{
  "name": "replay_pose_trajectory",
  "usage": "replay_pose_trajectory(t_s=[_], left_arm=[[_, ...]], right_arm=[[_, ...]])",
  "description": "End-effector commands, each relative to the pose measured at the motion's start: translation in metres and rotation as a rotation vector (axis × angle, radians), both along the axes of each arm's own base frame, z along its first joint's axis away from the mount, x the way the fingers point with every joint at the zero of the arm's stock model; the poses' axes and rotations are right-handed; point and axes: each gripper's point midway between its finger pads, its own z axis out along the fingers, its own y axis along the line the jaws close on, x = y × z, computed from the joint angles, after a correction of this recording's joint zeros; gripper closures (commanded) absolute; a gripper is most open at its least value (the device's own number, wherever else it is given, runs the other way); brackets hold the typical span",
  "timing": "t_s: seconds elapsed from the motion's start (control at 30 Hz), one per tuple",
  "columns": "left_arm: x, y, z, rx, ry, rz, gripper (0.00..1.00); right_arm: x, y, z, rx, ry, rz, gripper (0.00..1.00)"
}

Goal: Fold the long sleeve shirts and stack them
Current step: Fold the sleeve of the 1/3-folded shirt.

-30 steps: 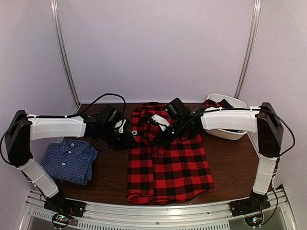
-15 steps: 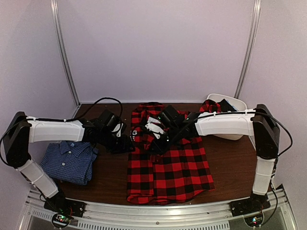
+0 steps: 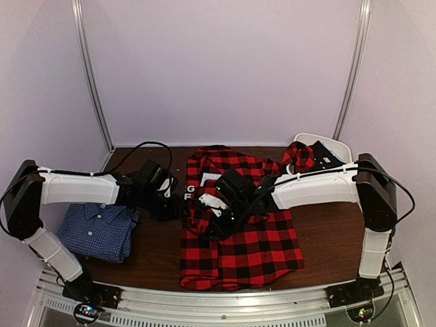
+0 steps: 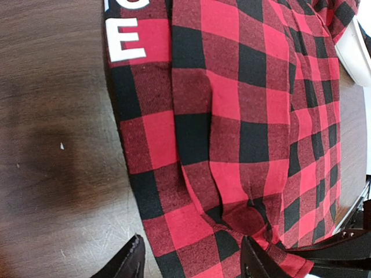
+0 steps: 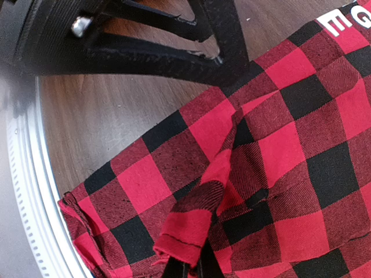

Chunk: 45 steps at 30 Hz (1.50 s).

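Top external view puts the red-and-black plaid flannel shirt (image 3: 238, 238) flat at the centre of the table (image 3: 320, 225), with the folded blue check shirt (image 3: 99, 230) at lower left. Your right gripper (image 3: 212, 221) reaches in from the right, jaws pinched tight on a sleeve cuff (image 5: 185, 229); pull fast and that thin fold could slip free. Your left gripper (image 4: 194, 263) hovers low over the plaid shirt's left edge, jaws half spread and holding nothing, where it may snag the cloth.

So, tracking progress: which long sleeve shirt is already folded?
The blue fine-check collared shirt, a compact bundle at left; the red-and-black plaid flannel lies spread out.
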Motion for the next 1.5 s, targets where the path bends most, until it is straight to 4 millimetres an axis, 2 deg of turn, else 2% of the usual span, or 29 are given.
replay_pose_trajectory(t_s=[0.0, 0.53, 1.13, 1.23, 1.3, 1.47], left_arm=[[0.006, -0.004, 0.005, -0.040, -0.026, 0.009, 0.43], [0.002, -0.002, -0.005, -0.032, -0.007, 0.008, 0.43], [-0.001, 0.000, -0.014, -0.031, 0.008, 0.009, 0.43], [-0.002, 0.000, -0.015, -0.030, 0.010, 0.009, 0.43], [-0.002, 0.001, -0.016, -0.027, 0.012, 0.010, 0.43], [-0.003, 0.003, -0.019, -0.023, 0.016, 0.017, 0.43]], right_arm=[[-0.004, 0.010, 0.013, 0.064, 0.007, -0.008, 0.96], [-0.032, 0.014, 0.000, 0.050, 0.048, 0.039, 0.92], [-0.053, 0.027, -0.001, 0.092, 0.097, 0.068, 0.89], [-0.055, 0.028, -0.002, 0.094, 0.103, 0.069, 0.84], [-0.056, 0.029, 0.001, 0.100, 0.105, 0.071, 0.77], [-0.057, 0.027, 0.022, 0.143, 0.086, 0.066, 0.46]])
